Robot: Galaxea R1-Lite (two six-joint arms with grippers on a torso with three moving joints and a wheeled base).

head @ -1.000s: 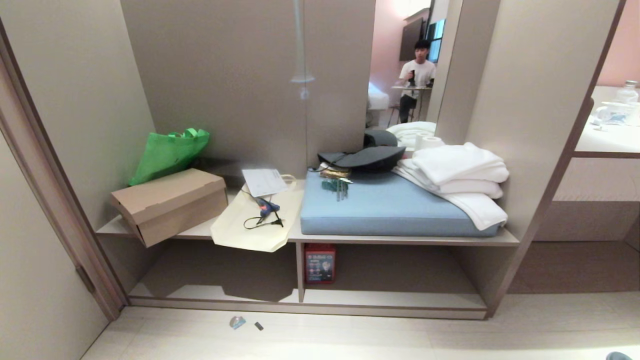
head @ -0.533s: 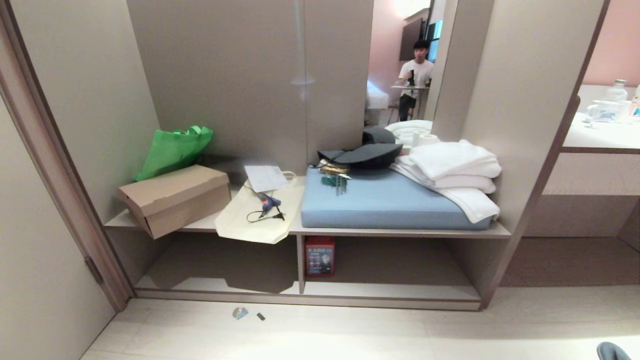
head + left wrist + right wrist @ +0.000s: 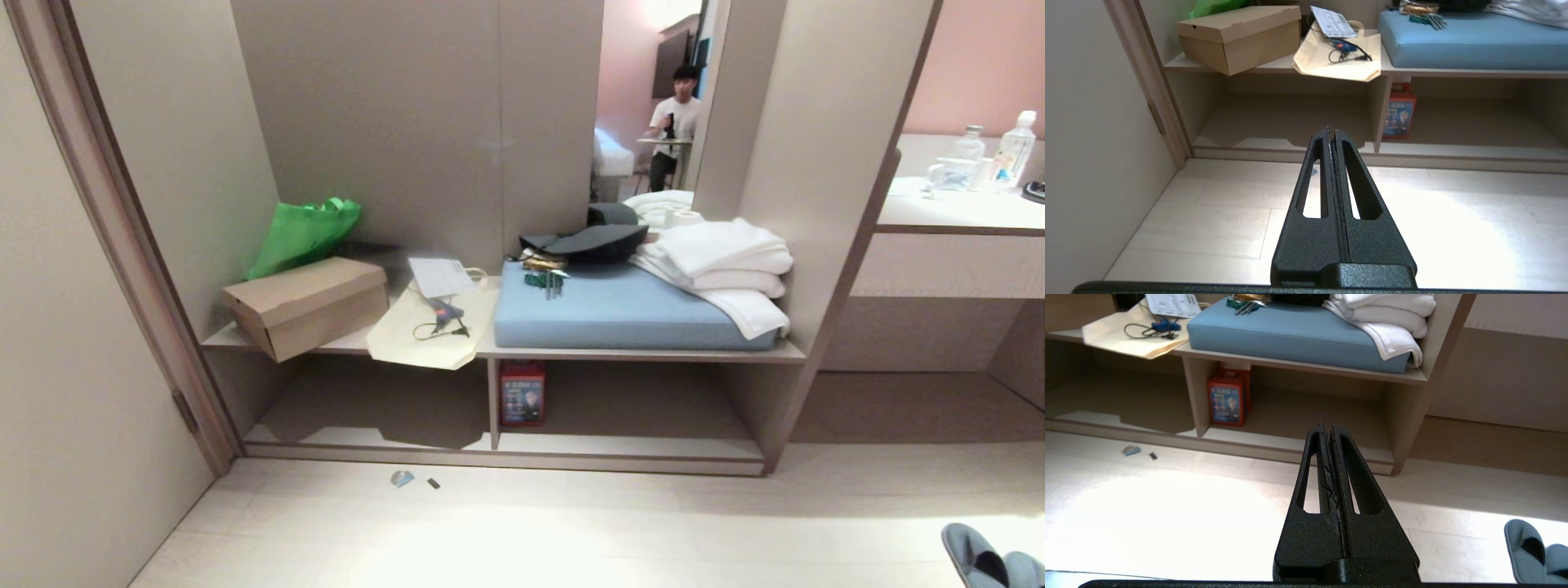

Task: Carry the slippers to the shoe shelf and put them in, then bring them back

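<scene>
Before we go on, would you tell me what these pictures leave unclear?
- Slippers: head view, cut off by the frame corner; likewise in the right wrist view.
- Left cubby's back: head view, dark under the bench top.
- Red box's print: too small.
- Floor scraps: too small to identify.

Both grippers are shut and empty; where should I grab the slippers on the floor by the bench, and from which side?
The slippers lie together on the floor at the robot's right. Only part shows, soles down, foot openings up. Probably best: open the right gripper, come down from above and pinch the upper's edge at the opening. The soft fabric rim gives a lip. Heels are out of view.
</scene>
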